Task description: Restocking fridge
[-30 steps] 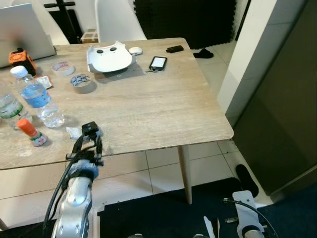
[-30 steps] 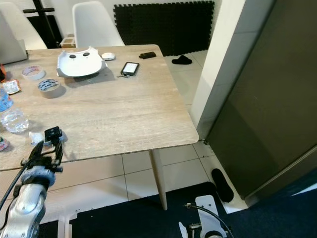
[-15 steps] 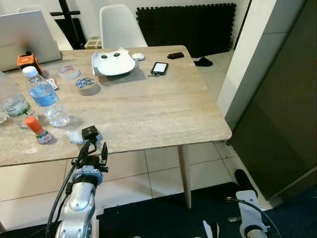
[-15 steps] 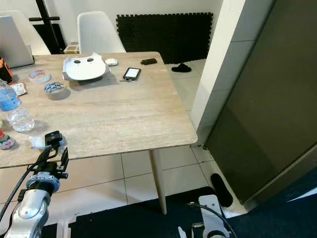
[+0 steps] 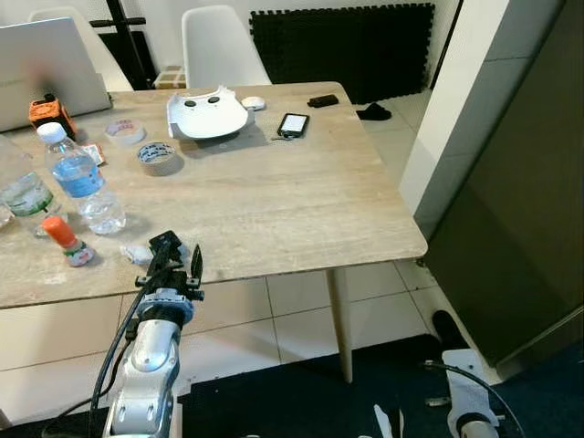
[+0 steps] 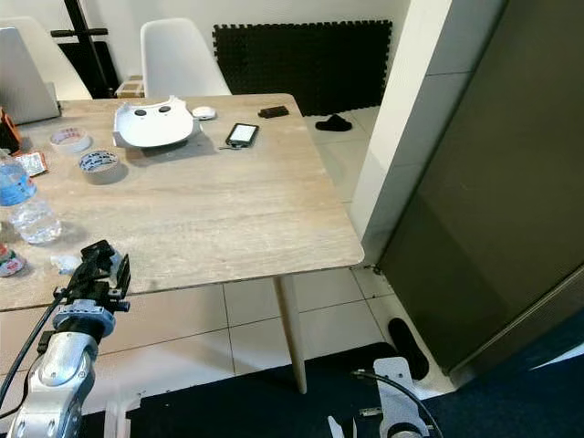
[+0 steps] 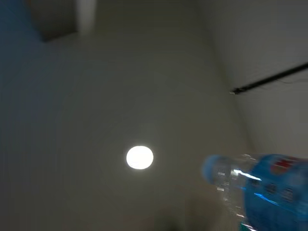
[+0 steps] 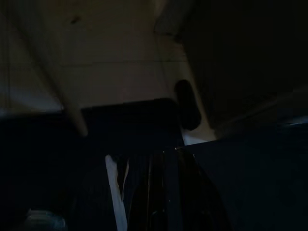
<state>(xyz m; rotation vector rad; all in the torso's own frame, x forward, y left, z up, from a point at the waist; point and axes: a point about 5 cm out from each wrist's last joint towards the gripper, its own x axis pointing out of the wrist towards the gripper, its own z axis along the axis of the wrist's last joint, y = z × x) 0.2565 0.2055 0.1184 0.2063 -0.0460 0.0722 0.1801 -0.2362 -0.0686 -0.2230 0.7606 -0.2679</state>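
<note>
I see my left claw (image 5: 180, 265) raised at the worktop (image 5: 274, 196) edge, fingers apart, water bottle (image 5: 80, 180) beyond it; right claw state: cannot tell.

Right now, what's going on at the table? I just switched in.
The robot stands at the near edge of the wooden table. Its left gripper is raised at that edge, near a crumpled wrapper, and holds nothing. A blue-labelled water bottle, a green-labelled bottle and a small orange-capped bottle stand on the table's left side, none picked up. The right arm is moving low by the floor, beside the dark fridge.
</note>
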